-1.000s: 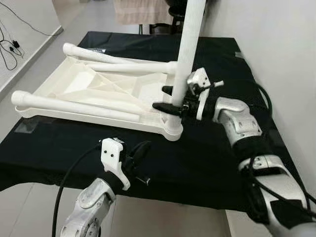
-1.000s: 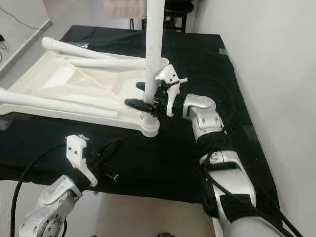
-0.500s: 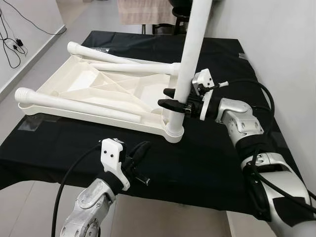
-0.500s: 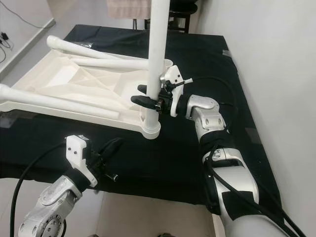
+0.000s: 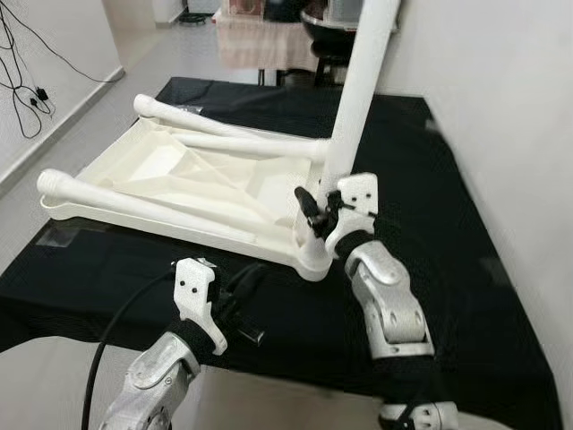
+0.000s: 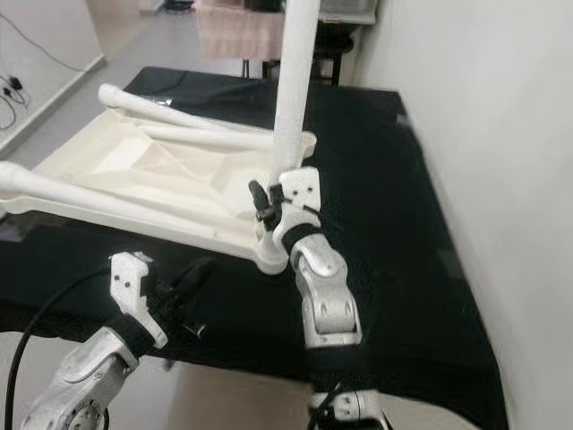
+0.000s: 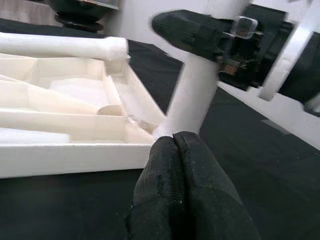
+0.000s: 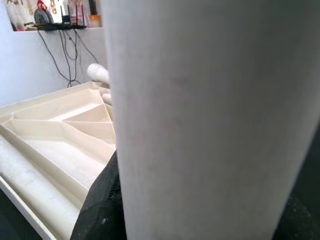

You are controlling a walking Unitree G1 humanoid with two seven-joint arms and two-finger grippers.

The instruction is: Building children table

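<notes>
A white children's table top (image 5: 170, 175) lies upside down on a black-covered table (image 5: 448, 224). Three white legs lie across it, the nearest one (image 5: 143, 202) along its front rim. A fourth leg (image 5: 358, 98) stands upright in the near right corner socket (image 5: 313, 260). My right gripper (image 5: 315, 208) is shut on this upright leg just above the socket, with the forearm coming up from the near side. In the right wrist view the leg (image 8: 210, 120) is very close, one black finger (image 8: 100, 210) beside it. My left gripper (image 5: 246, 282) is shut and empty, hovering at the table's front edge, pointing at the socket (image 7: 165, 131).
A white wall (image 5: 510, 98) runs close along the table's right side. Behind the far end stand a cloth-draped rack (image 5: 260, 36) and a dark chair. Cables (image 5: 27, 81) hang down a wall at the left. Bare black cloth lies to the right of the leg.
My right arm has swung round from the right side to the near side of the upright leg, its gripper staying on the leg. The camera has shifted. The left arm has barely moved.
</notes>
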